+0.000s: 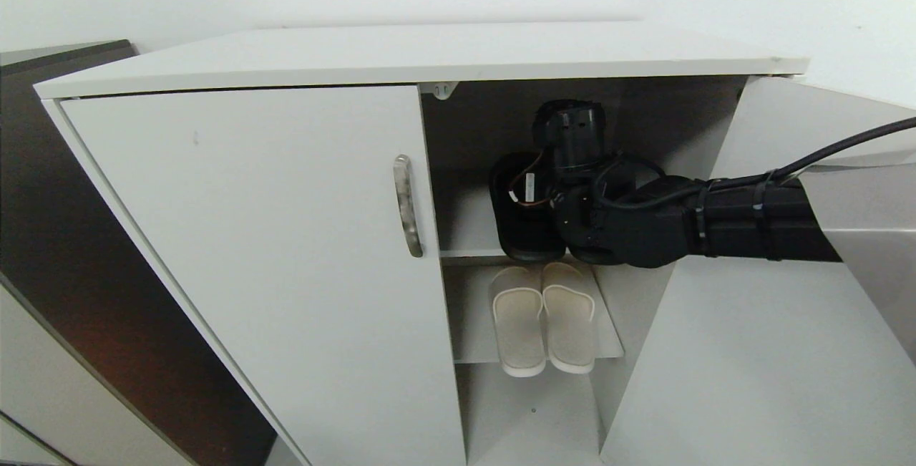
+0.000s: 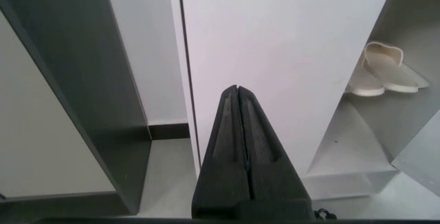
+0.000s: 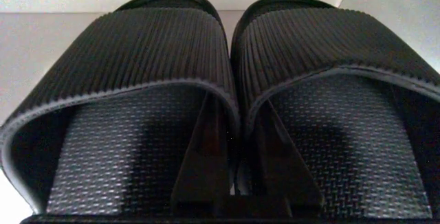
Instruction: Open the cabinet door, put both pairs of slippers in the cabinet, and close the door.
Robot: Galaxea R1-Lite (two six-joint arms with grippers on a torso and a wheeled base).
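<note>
Placing the black slippers (image 1: 526, 215) on the upper shelf (image 1: 465, 237)

My right gripper (image 3: 237, 183) is deep inside the cabinet (image 1: 401, 58). One finger goes in each slipper, and they are pressed together on the two inner sides, so the pair moves as one piece. I keep the pair at the upper shelf because the white slippers (image 1: 544, 319) already lie side by side on the lower shelf (image 1: 469, 323). The right door (image 1: 715, 366) stands wide open and gives my arm room. My left gripper (image 2: 238, 148) is fully closed and empty, in front of the closed left door (image 1: 250, 251).
</note>
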